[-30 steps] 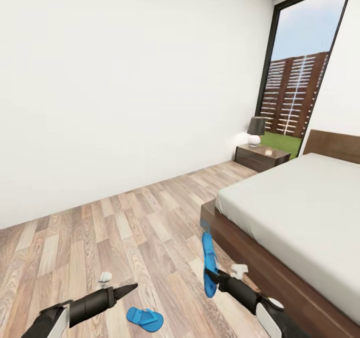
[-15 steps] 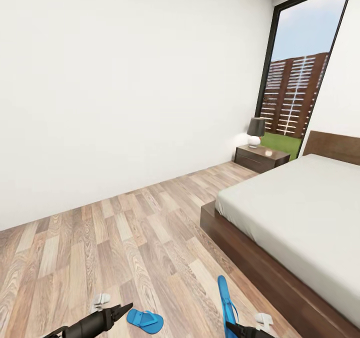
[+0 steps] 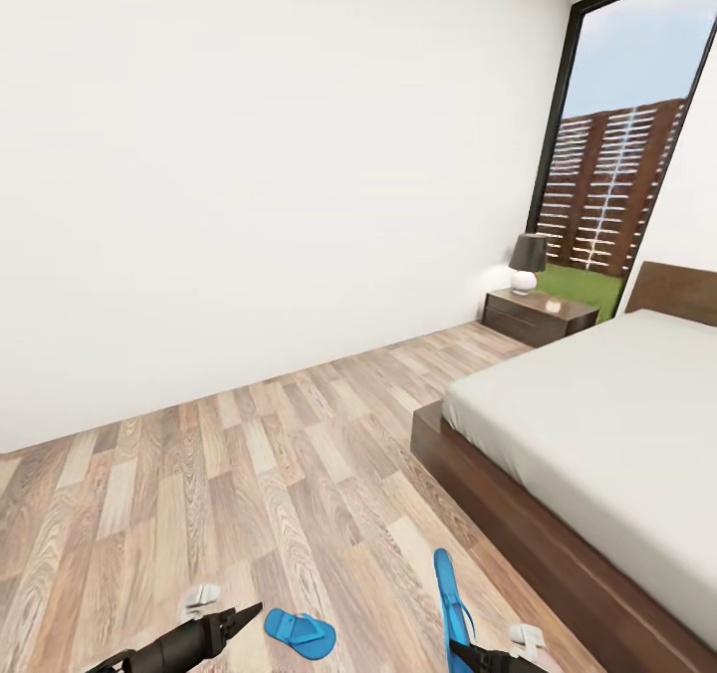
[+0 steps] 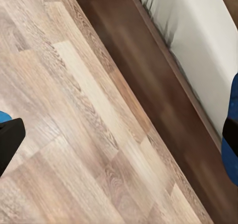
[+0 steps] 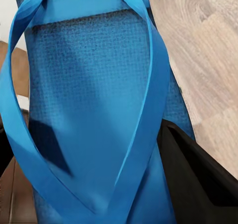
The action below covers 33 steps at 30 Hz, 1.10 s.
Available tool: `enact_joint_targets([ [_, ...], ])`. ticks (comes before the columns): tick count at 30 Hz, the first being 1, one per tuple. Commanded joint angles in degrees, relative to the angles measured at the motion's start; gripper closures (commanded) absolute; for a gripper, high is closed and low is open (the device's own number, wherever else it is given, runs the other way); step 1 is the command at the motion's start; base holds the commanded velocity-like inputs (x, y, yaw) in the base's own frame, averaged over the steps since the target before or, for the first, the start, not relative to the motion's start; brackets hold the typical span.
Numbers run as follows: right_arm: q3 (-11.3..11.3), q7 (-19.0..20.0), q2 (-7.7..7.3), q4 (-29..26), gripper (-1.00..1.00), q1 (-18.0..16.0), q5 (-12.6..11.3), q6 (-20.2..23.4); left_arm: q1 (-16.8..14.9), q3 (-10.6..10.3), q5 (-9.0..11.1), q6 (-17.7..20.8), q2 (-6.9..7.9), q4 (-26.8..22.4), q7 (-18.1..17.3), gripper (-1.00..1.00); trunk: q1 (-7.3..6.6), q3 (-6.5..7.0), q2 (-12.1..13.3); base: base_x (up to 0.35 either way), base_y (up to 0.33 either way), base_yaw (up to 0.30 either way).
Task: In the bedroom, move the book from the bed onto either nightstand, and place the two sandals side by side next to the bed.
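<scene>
Right hand (image 3: 468,650) pinched one sandal (image 3: 453,601) upright, ready to set beside the bed (image 3: 597,434). Other sandal (image 3: 300,632) lay on the floor, near the left hand (image 3: 244,617), fingers spread open.

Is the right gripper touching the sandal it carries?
Touching. In the right wrist view a black finger presses against the edge of the sandal; in the head view the right gripper clamps that sandal's lower end.
</scene>
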Motion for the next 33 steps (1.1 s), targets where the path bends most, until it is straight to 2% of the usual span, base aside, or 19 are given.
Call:
enact_joint_targets([
  [1,0.5,0.0,-0.03,0.0,1.0,0.0,-0.4,-0.3,0.0,0.1,0.3,0.6,-0.01,0.0,-0.2,-1.0,-0.01,-0.1,0.0,0.0,0.0,0.239],
  [33,0.5,-0.1,-0.03,0.0,1.0,0.0,-0.4,-0.3,0.0,0.1,0.3,0.6,-0.01,0.0,-0.2,-1.0,-0.01,-1.59,0.0,0.0,0.0,0.241],
])
